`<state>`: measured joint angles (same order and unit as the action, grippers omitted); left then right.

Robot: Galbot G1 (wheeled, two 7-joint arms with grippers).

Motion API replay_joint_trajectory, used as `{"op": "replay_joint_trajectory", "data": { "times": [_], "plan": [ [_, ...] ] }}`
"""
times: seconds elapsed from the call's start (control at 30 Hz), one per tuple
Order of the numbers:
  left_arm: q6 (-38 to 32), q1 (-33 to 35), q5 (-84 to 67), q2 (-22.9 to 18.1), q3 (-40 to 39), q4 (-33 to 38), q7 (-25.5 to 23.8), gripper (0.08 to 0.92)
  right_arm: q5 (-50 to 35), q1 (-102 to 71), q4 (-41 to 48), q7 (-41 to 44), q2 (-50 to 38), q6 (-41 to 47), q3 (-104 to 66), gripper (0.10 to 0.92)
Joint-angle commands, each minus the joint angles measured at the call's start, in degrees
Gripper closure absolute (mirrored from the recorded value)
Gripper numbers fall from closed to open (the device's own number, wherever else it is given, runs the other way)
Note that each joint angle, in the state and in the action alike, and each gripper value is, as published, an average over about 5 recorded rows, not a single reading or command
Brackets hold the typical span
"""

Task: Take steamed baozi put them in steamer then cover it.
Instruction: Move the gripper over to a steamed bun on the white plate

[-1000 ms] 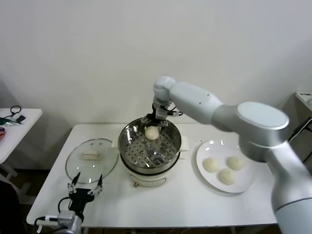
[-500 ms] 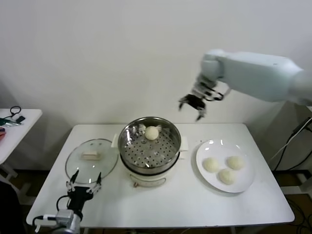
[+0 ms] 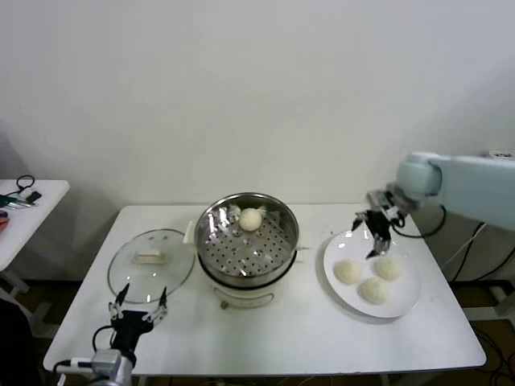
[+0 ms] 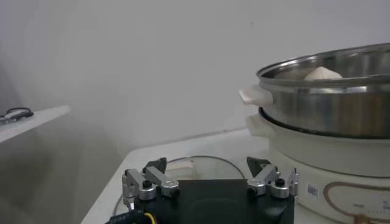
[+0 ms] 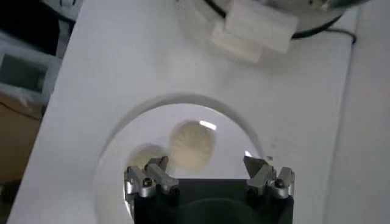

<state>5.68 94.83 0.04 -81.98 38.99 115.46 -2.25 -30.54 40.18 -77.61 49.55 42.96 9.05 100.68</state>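
Observation:
The steel steamer [image 3: 247, 241] on its white base stands mid-table with one baozi [image 3: 250, 218] on its perforated tray; the pot also shows in the left wrist view [image 4: 329, 103]. Three baozi [image 3: 348, 272] [image 3: 389, 268] [image 3: 373, 290] lie on the white plate [image 3: 402, 310]. My right gripper [image 3: 372, 233] is open and empty above the plate's far edge; in its wrist view a baozi [image 5: 191, 143] lies between the open fingers. The glass cover [image 3: 151, 264] with its cream handle lies flat left of the steamer. My left gripper [image 3: 138, 310] is open and parked near the front edge, just in front of the cover.
A side table [image 3: 24, 211] with small items stands at the far left. The right wrist view shows the steamer's white handle [image 5: 256, 27] beyond the plate [image 5: 122, 140]. Bare table top lies in front of the steamer and plate.
My right gripper left a baozi in the steamer, rose away from it, swung right and came down over the plate. The left arm has not moved.

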Motion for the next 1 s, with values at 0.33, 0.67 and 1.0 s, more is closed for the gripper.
{"op": "replay_joint_trajectory", "data": {
  "times": [0.33,0.67,1.0],
  "plan": [
    [-0.10,0.17,0.40,-0.20,0.30,-0.68,-0.01,0.177,4.91,-19.55,8.04,-4.49,1.72,9.27,-14.60,0.203],
    [-0.04,-0.22,0.57,-0.18,0.42,-1.09,-0.14,0.177,6.26,-24.72,11.21,-4.92,4.14,9.87,-19.13,0.203],
    [0.03,-0.31,0.46,0.06,0.80,-1.08,-0.11,0.177,7.17,-25.16,12.87,-3.82,5.30,10.15,-21.44,0.354]
  ]
}}
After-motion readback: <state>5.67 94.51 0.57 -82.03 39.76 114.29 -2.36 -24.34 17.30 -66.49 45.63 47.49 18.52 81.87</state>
